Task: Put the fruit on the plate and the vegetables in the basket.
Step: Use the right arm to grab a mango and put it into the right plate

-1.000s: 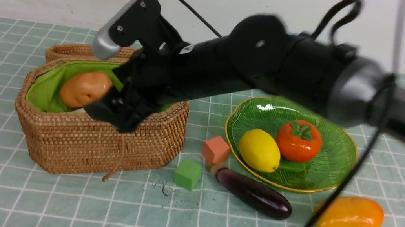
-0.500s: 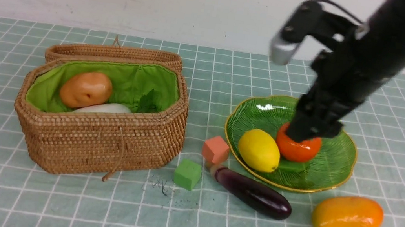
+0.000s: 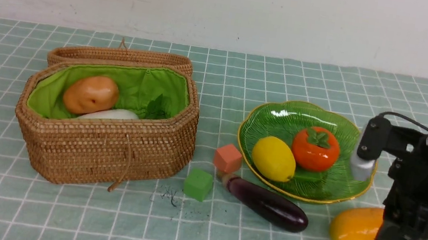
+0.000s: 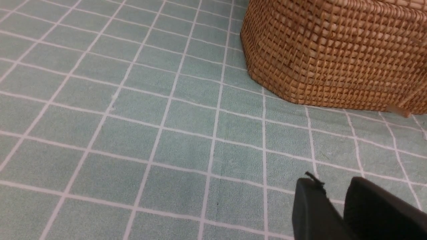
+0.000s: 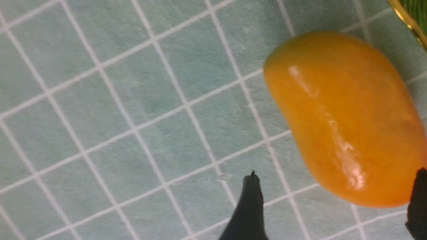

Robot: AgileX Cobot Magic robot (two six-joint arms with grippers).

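Right pincer (image 3: 400,236): I read it at lower right of the front view, pointed down. Its jaws are spread wide and grip nothing.
Mango (image 3: 353,231): lies on the surface (image 3: 58,215) at lower right, just outside the plate rim. Its right end is hidden behind the right pincer. In the right wrist view one finger (image 5: 248,206) stands over bare cloth beside the mango and the other sits at the fruit's opposite edge. I cannot tell whether either touches it.
Left pincer (image 4: 337,213): seen only in the left wrist view, low over the surface near the basket wall. Its jaws are nearly together, with nothing between them.
Plate (image 3: 347,126): right of centre, carrying the lemon (image 3: 274,158) and the orange-red fruit (image 3: 316,149), which touch each other.
Basket (image 3: 109,151): left of centre, lid (image 3: 122,55) folded back. The potato (image 3: 90,94) rests on the radish (image 3: 110,114) inside.
Eggplant (image 3: 267,204): on the surface below the plate, close to its near rim.
Cubes: the salmon cube (image 3: 228,158) and the green cube (image 3: 198,184) sit between basket and plate, beside the eggplant's stem end.
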